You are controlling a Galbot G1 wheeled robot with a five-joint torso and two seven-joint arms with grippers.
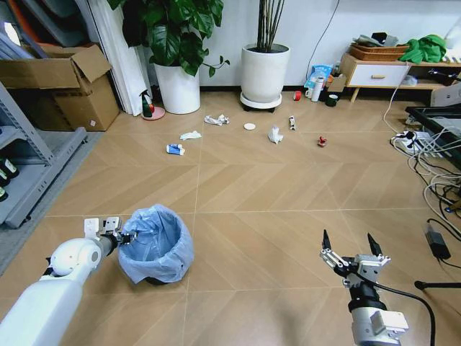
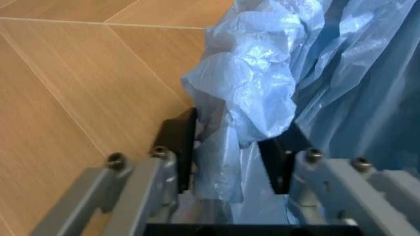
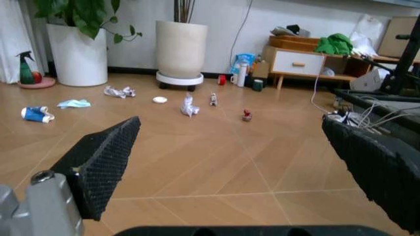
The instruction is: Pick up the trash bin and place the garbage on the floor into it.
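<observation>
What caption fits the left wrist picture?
Left hand closing on the trash bin liner's rim, above the floor.

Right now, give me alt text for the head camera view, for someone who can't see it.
The left claw is closing on the rim of the trash bin, lined with a blue bag, on the floor. The right claw hangs open over bare planks. Farther off, the garbage lies scattered before two white plant pots.
</observation>
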